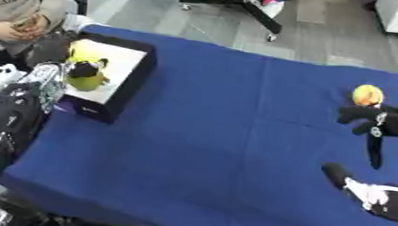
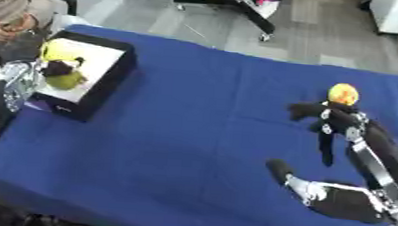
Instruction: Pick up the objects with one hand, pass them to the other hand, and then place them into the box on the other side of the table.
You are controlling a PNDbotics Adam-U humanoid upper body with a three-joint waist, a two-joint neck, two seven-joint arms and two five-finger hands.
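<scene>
In the left eye view, nearest you at the lower right is the black and white thumb of your right hand, held above the blue table [image 1: 227, 137]. Above it, the rest of the hand [image 1: 379, 125] comes in from the right edge, black, with its fingers pointing down toward you and loosely spread, not wrapped around anything. On the table well beyond it sits a small round orange and yellow object [image 1: 368, 95]. At the far left, your left arm [image 1: 9, 117] runs up the table edge to your left hand [image 1: 87, 69], which hangs over a black box [image 1: 120, 97] with a pale floor; the hand is curled around a yellow-green object [image 1: 84, 81]. A small label shows on the box's near wall, but you could not read it. In the right eye view, the same box [image 2: 98, 93] sits at the left edge with the yellow-green object inside its outline, and the orange object [image 2: 343, 94] rests on the table behind your right hand. No readable writing appears on the task's things.
</scene>
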